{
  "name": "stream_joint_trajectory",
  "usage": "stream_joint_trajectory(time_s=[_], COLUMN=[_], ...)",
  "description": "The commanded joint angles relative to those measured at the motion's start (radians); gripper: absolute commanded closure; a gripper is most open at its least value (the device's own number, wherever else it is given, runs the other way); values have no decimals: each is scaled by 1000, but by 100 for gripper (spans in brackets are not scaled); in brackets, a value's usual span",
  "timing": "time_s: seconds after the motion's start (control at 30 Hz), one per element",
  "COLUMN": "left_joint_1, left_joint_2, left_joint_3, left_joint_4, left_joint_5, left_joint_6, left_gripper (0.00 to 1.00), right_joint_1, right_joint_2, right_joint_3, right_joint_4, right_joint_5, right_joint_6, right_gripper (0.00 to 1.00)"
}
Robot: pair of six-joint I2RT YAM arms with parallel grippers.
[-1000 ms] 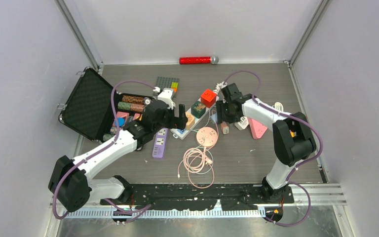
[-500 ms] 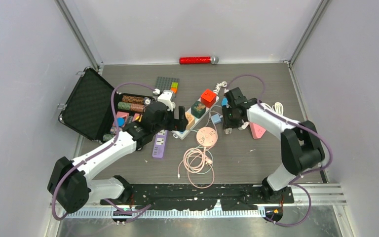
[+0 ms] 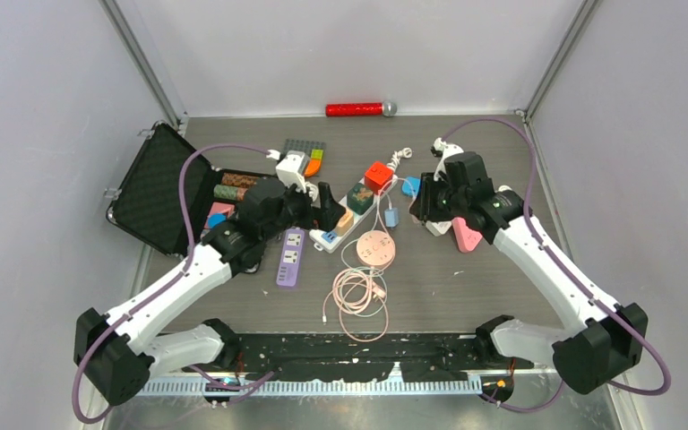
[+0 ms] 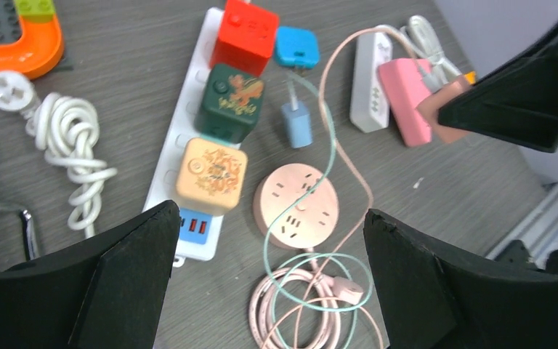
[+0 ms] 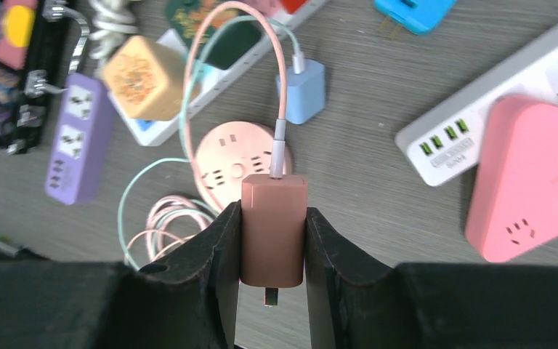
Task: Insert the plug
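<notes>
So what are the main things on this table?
microphone: 1, red, far edge.
case: 1, black, left.
power strip: 1, white, centre.
cube adapters: 3, red, green, orange, on power strip.
small strip: 1, purple, near case.
round socket: 1, pink, centre.
triangular socket: 1, pink, right.
cable: 1, pink, coiled, near side.
chargers: 2, blue, beside power strip.
plug: 1, pink, in right gripper.
left gripper: 1, black, open, over power strip.
right gripper: 1, black, shut on plug.

Grey wood-grain tabletop [image 3: 466, 296], plain white walls [image 3: 340, 54] w/ alu corner posts [image 3: 143, 63]
</notes>
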Motion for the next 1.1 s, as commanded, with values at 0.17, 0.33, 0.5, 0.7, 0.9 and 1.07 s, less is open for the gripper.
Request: stream_joint_trajectory(time_s=[0.17, 0.33, 0.5, 0.7, 0.9, 1.07], left_joint_1=[5, 5, 5, 5, 5, 5], left_joint_2=[-112, -147, -145, -127, -126, -127], left_joint_3=[46, 12, -21, -52, -60, -74], left_joint_4=[123, 220, 323, 390, 417, 458], left_joint_5=[188, 278, 386, 407, 411, 431], left_joint_6=[-51, -99, -190, -237, -267, -266], left_gripper=[5, 5, 10, 23, 22, 26], right_joint_1=[7, 12, 43, 102, 124, 131], right_joint_2=[-128, -159, -156, -147, -118, -93], right_joint_3=[-52, -110, -165, -168, -161, -164], right_joint_4=[269, 460, 676, 756, 782, 819], right_joint_5=[-305, -498, -666, -701, -713, -737], right_joint_6=[13, 66, 153, 167, 182, 213], right_gripper=[95, 95, 95, 95, 95, 95])
